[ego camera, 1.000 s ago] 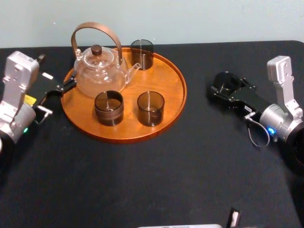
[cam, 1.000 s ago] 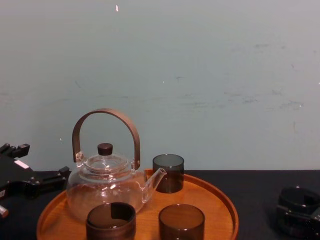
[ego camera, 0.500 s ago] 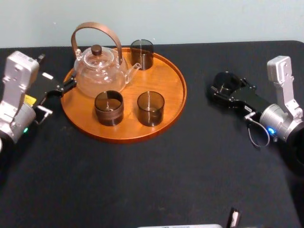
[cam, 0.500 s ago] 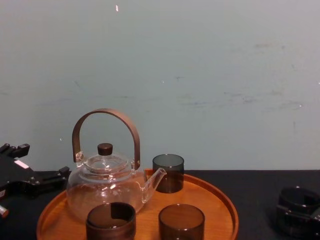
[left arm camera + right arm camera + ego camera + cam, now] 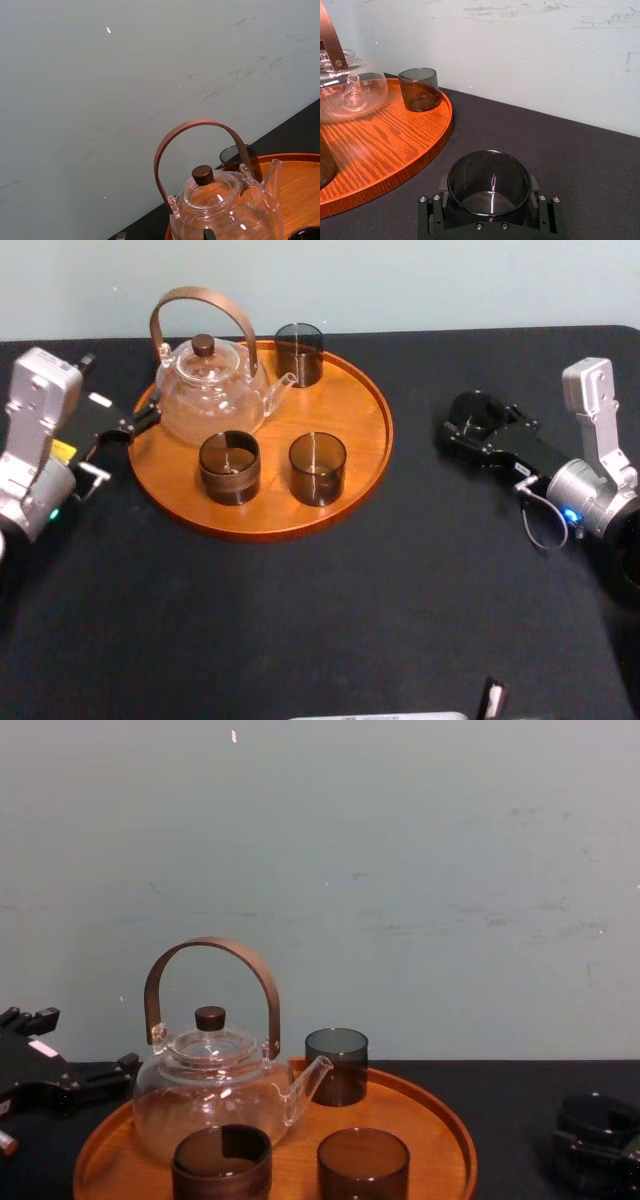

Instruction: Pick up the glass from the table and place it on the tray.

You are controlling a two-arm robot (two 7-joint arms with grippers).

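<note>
Right wrist view, nearest first: the right claw (image 5: 489, 182) has a finger pressed to each side of the glass (image 5: 470, 195), gripping it low on the wall as far as I can judge. The glass stands upright on the black table (image 5: 600, 170), just beside the tray (image 5: 427, 137) but apart from its rim. It looks light, stiff, thin-walled and slick, so a moderate squeeze across the middle should hold it, whereas a hard one could crack it. Farther off, bare wood (image 5: 355, 415) lies open beside three dark cups and a glass teapot (image 5: 205, 390). The left claw (image 5: 118, 392) sits parked at the tray's left side, fingers apart.
</note>
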